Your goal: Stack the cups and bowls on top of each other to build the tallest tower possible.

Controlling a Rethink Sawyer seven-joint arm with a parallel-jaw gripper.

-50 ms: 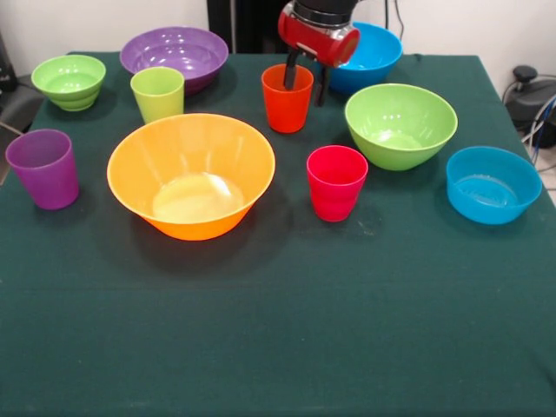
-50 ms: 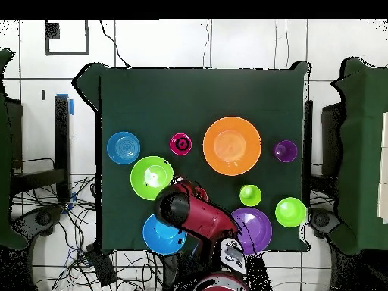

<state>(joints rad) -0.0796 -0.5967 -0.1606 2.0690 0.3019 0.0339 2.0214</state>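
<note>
The green table [image 1: 278, 347] carries everything, each piece standing apart, nothing stacked. The large orange-yellow bowl [image 1: 191, 174] sits near the middle, with the purple bowl [image 1: 175, 54] behind it. The medium lime green bowl [image 1: 400, 123] stands to the right, one blue bowl [image 1: 493, 183] beside it and the other blue bowl [image 1: 375, 54] behind the arm. The small ribbed lime green bowl [image 1: 69, 81] is far left. Of the cups, purple [image 1: 43, 168] stands at the left edge, lime green [image 1: 158, 93] before the purple bowl, red-pink [image 1: 336, 182] right of the big bowl. The orange cup [image 1: 287, 97] sits under the gripper [image 1: 306, 83]: its fingers are spread, one dipping inside the cup, the other outside the rim. From overhead the arm [image 2: 198, 214] hides that cup and the fingers; only the front view shows them
</note>
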